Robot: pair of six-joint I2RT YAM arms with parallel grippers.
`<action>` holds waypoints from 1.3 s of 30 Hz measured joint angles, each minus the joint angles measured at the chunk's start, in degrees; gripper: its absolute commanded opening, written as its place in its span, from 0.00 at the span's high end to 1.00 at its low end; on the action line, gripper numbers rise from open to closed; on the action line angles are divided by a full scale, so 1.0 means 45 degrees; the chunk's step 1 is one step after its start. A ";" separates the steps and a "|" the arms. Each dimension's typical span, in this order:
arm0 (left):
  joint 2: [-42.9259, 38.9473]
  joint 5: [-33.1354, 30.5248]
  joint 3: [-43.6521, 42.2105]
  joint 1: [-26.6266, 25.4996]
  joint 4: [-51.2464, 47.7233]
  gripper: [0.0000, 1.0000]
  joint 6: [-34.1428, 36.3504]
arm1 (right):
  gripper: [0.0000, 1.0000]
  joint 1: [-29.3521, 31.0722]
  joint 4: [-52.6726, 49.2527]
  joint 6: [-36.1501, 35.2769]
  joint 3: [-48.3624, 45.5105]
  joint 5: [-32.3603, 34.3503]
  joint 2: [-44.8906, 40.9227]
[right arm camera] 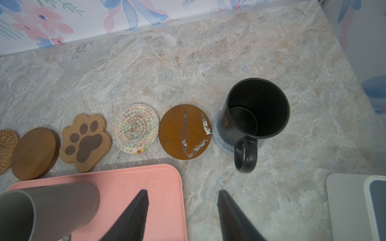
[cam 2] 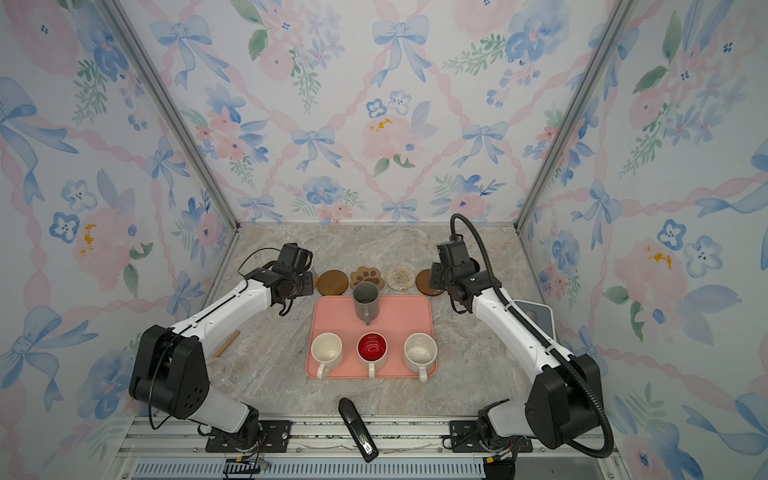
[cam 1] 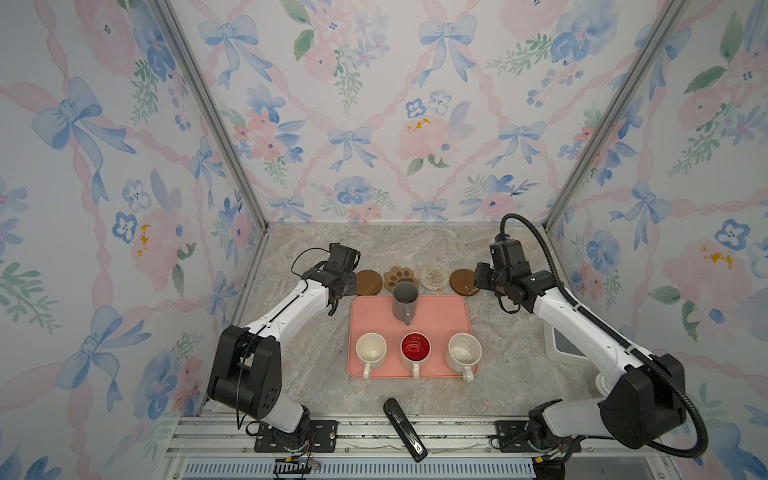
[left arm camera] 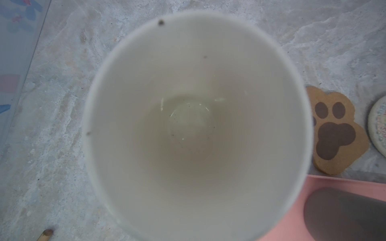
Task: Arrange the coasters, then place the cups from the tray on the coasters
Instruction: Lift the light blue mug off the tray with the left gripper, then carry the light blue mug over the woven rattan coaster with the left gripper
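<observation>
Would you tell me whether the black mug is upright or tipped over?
Upright: the black mug stands with its open mouth up and its base on the pale blue coaster.

White-and-black left arm (cam 1: 291,307) reaches forward and inward in both top views, wrist bent downward; its black parallel left gripper (cam 1: 345,284) points at the table, jaws closed, fingertips hidden in every view; white-and-black right arm (cam 1: 575,316) reaches likewise, black corrugated cable (cam 1: 536,243) looped above; black right gripper (right arm camera: 182,191) points downward, fingers (right arm camera: 135,210) parted, empty.
</observation>
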 measured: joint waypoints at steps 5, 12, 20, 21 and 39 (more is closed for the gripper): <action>0.0690 0.0024 0.0185 0.0651 0.0189 1.00 0.0243 | 0.43 0.0000 -0.0005 0.0000 0.0000 0.0000 0.0000; 0.1302 0.0374 0.0223 0.1180 0.0583 1.00 0.0432 | 0.43 0.0000 -0.0005 0.0000 0.0000 0.0000 0.0000; 0.1962 0.0816 0.0325 0.1205 0.0957 1.00 0.0437 | 0.44 0.0000 -0.0044 0.0005 0.0000 0.0000 0.0000; 0.2006 0.0845 0.0325 0.1205 0.0976 1.00 0.0437 | 0.44 0.0000 -0.0044 0.0005 0.0000 0.0000 0.0000; 0.2312 0.0952 0.0418 0.1370 0.1224 1.00 0.0466 | 0.44 0.0000 -0.0092 0.0049 0.0000 0.0000 0.0000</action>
